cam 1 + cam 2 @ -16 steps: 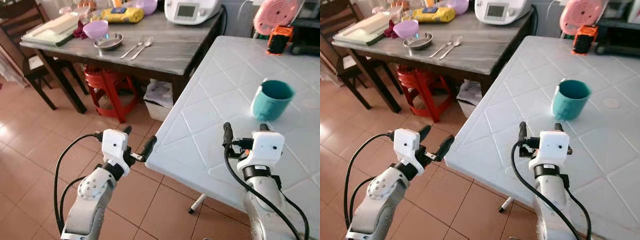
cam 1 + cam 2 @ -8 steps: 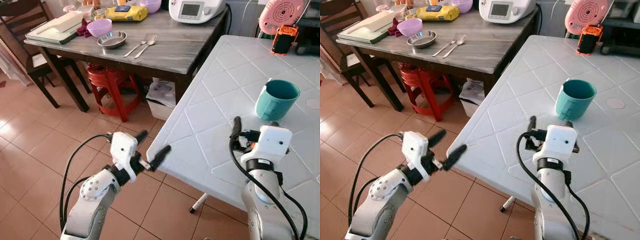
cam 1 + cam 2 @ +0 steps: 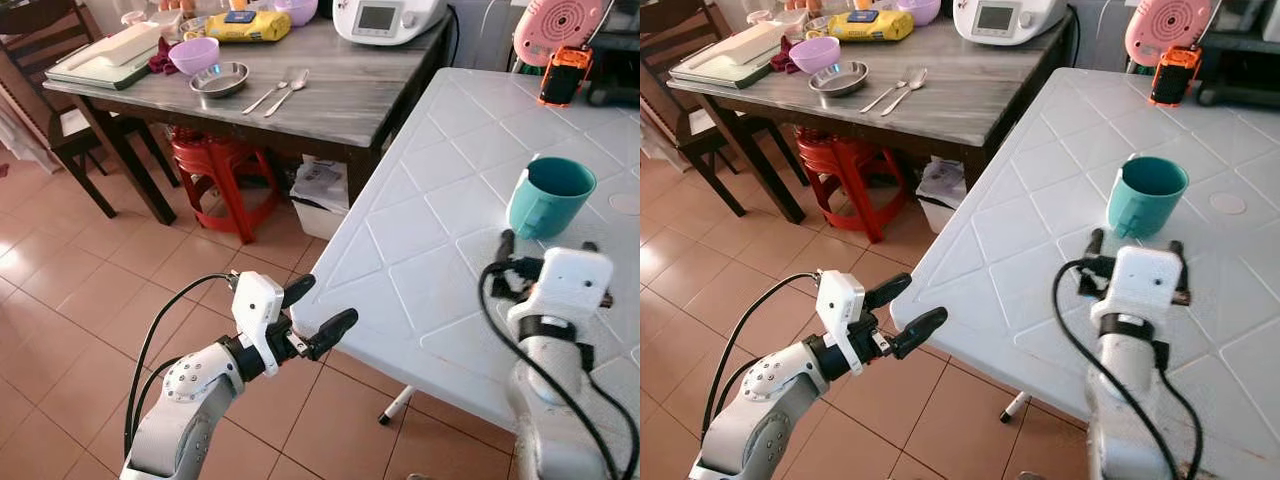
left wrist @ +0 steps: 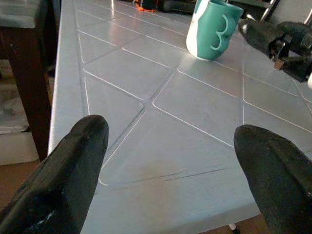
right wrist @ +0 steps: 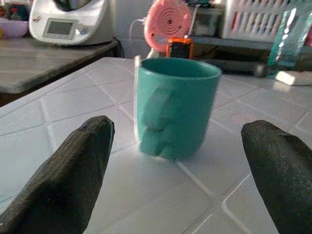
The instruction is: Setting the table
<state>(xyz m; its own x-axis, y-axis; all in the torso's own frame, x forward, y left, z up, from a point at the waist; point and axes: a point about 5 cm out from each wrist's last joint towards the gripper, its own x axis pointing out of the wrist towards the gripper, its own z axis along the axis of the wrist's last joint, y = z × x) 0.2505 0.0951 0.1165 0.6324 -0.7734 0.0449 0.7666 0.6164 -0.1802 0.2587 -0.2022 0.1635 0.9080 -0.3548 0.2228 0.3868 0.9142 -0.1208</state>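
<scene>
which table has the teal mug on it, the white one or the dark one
The white tiled table, right in front of the robot. The teal mug stands upright there, just beyond the open right end effector; the dark table holds bowls, a fork and a spoon.

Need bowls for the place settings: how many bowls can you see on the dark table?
3: a purple bowl and a steel bowl near the table's left end, another purple bowl at the far edge. Clutter may hide more.
</scene>
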